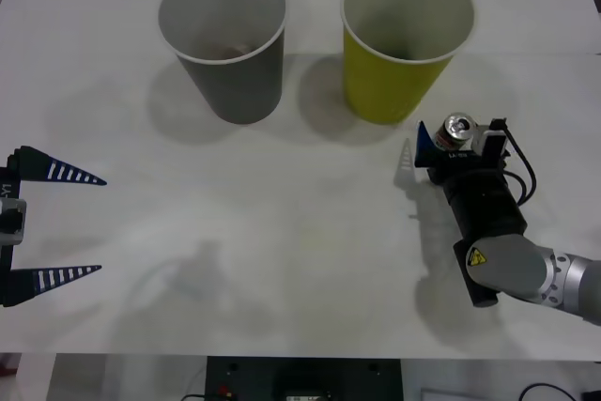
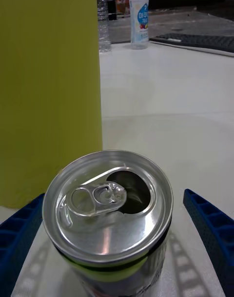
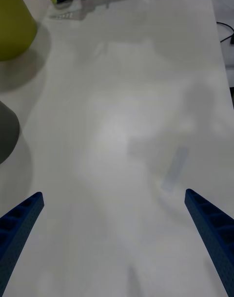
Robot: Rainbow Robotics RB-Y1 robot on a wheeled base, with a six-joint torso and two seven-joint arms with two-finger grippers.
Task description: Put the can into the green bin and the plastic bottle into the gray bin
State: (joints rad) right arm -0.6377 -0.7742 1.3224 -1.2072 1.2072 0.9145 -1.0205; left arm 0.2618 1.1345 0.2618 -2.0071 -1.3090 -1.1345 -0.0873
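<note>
The right gripper (image 2: 117,238), its blue ribbed fingers (image 2: 209,229) spread, is straddling the tiny silver-topped, dark-bodied can (image 2: 109,214) beside the yellow-green paper-cup bin (image 1: 406,35); opened, probably light, thin-walled and slick, it is calling for a gentle mid-body squeeze.

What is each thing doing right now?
can: upright, tab opened, between the right gripper's fingers
green bin: upright, open top
gray bin: upright, something inside
right gripper: around the can, beside the green bin
left gripper: open, holding nothing

Plain white matte surface (image 1: 310,232), evenly lit, soft shadows. Two clear plastic water bottles (image 2: 139,17) at far edge; dark room behind.
</note>
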